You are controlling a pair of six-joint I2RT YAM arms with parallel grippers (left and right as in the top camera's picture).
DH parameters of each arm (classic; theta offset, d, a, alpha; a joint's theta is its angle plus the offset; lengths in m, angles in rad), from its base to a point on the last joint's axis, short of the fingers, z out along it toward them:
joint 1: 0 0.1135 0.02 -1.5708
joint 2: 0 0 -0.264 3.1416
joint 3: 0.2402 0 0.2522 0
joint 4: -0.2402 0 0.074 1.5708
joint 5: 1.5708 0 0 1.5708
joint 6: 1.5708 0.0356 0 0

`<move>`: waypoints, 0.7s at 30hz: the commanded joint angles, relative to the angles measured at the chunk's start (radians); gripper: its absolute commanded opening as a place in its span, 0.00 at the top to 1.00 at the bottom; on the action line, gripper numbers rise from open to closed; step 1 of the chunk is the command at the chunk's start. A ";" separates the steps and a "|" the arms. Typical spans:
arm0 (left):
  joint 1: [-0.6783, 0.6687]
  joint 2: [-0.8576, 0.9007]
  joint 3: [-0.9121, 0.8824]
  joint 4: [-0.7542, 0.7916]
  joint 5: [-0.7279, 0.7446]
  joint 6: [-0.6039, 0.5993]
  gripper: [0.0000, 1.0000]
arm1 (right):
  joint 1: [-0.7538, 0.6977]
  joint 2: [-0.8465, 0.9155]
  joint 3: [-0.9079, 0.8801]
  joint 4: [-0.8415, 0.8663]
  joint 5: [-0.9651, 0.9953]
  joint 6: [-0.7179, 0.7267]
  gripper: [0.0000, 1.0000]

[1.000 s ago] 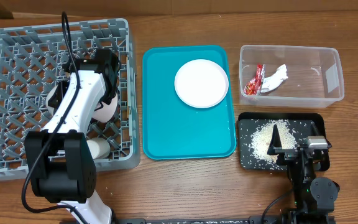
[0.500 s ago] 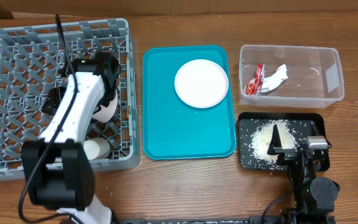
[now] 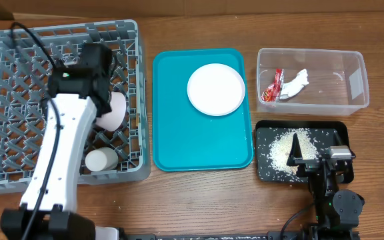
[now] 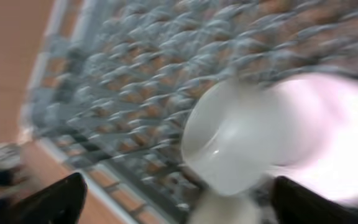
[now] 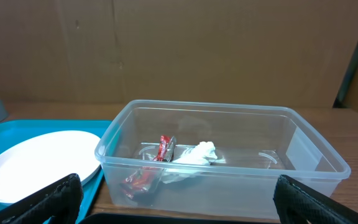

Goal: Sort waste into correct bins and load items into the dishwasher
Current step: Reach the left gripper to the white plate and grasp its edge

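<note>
**While the left gripper is hanging open over the rack, the plate is waiting on the tray**

Starting at the left, the grey dish rack (image 3: 19, 40) is carrying a small bowl (image 3: 114, 112) among its pegs and a white cup (image 3: 102, 160) near the front wall. The left gripper (image 4: 179, 196) is hovering above them. Its fingers are spreading wide with nothing pinched between them, though the wrist view is blurring and giving no finer detail.

Moving to the middle, the round plate (image 3: 216, 89) is lying flat at the far end of the teal tray (image 3: 192, 147), and it is looking like the next item for the rack. It is probably stiff, smooth and breakable. The rim is looking like the place to pinch, with one finger working under the edge. A tilted plate may well be slipping, so a firm hold is looking wise.

Further right, the clear tub (image 3: 312, 51) is holding the red wrapper (image 3: 273, 87) and the white tissue (image 3: 297, 83), which are touching each other. At the far right, the rice (image 3: 282, 150) is sitting in the black tray (image 3: 329, 133). The right gripper (image 5: 176, 196) is idling over that tray, jaws wide and empty.
</note>
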State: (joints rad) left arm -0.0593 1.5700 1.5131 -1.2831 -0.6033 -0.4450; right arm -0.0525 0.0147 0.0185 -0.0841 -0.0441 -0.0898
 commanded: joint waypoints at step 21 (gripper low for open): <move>-0.393 0.346 0.119 0.409 0.638 0.132 0.33 | -0.006 -0.012 -0.011 0.005 0.008 -0.005 0.00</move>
State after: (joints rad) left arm -0.4210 1.7729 1.6276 -0.8921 0.0265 -0.2108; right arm -0.0525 0.0147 0.0185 -0.0834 -0.0441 -0.0902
